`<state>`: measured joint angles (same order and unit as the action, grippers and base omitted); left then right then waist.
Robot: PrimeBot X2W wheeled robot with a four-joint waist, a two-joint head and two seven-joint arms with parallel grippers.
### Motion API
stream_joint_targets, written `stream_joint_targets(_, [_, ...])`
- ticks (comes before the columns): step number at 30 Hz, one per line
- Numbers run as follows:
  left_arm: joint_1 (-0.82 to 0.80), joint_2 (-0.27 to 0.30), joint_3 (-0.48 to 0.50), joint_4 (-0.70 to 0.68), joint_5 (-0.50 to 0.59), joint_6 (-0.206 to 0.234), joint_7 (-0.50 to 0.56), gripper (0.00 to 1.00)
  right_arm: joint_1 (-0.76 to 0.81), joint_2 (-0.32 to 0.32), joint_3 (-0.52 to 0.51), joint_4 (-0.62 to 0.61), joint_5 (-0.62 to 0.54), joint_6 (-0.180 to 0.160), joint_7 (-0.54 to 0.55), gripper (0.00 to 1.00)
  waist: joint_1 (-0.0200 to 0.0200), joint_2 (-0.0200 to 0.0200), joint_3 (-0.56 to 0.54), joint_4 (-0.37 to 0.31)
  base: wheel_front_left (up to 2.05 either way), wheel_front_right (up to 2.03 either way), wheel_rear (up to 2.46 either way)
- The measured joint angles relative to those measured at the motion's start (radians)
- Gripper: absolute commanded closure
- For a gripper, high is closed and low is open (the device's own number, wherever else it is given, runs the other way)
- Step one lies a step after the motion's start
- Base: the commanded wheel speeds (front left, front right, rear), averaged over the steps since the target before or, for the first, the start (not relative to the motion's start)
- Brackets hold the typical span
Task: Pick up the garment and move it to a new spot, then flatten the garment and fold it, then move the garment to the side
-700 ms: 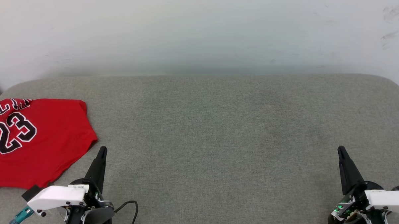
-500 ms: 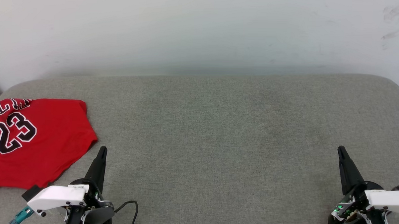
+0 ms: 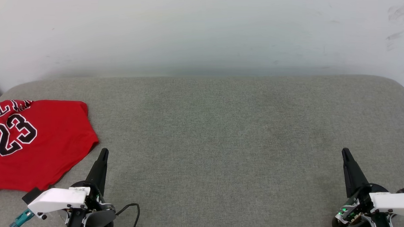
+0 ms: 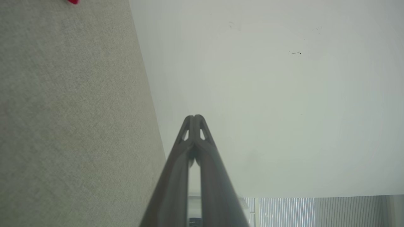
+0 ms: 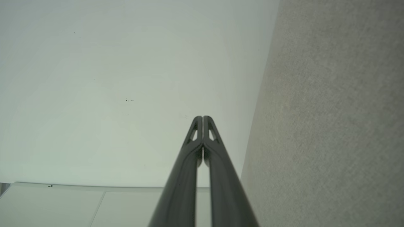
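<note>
Both pressed together: left gripper (image 3: pixel 104 150), right gripper (image 3: pixel 344 150) | grey cushion (image 3: pixel 221 144) (woven) | white wall (image 3: pixel 204 33) | garment (image 3: pixel 43 148) leftward

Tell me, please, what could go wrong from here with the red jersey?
1. The left gripper, shut, sits close beside the garment; a sideways swing might drag the cloth and wrinkle it.
2. The garment runs past the head view's left edge, near a corner of the grey cushion, so part may overhang and slip; I cannot tell.

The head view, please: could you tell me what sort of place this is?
Probably an indoor lab or test room: a grey upholstered surface with rounded corners against a bare, scuffed white wall, and a red jersey lying at its left end.
</note>
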<state>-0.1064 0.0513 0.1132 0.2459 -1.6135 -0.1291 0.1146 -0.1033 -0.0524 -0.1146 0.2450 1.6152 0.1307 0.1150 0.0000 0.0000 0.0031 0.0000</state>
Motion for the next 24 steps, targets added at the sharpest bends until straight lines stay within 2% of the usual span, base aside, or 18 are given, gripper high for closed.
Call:
stream_joint_targets(13, [0.0, 0.0, 0.0, 0.0, 0.0, 0.0, 0.0, 1.0, 0.0, 0.0, 0.0, 0.0, 0.0, 0.0, 0.0, 1.0, 0.0, 0.0, 0.0, 0.0, 0.0, 0.0, 0.0])
stream_joint_targets(14, [0.0, 0.0, -0.001, 0.0, 0.0, 0.0, 0.0, 0.0, 0.0, 0.0, 0.0, 0.0, 0.0, 0.0, 0.0, 0.0, 0.0, 0.0, 0.0, 0.0, 0.0, 0.0, 0.0])
stream_joint_targets(24, [0.041, -0.004, -0.009, 0.022, 0.022, 0.001, -0.031, 0.0, 0.043, 0.0, 0.017, 0.021, -0.014, -0.002, -0.028, 0.0, 0.0, 0.0, 0.001, -0.001, 0.0, 0.0, 0.0])
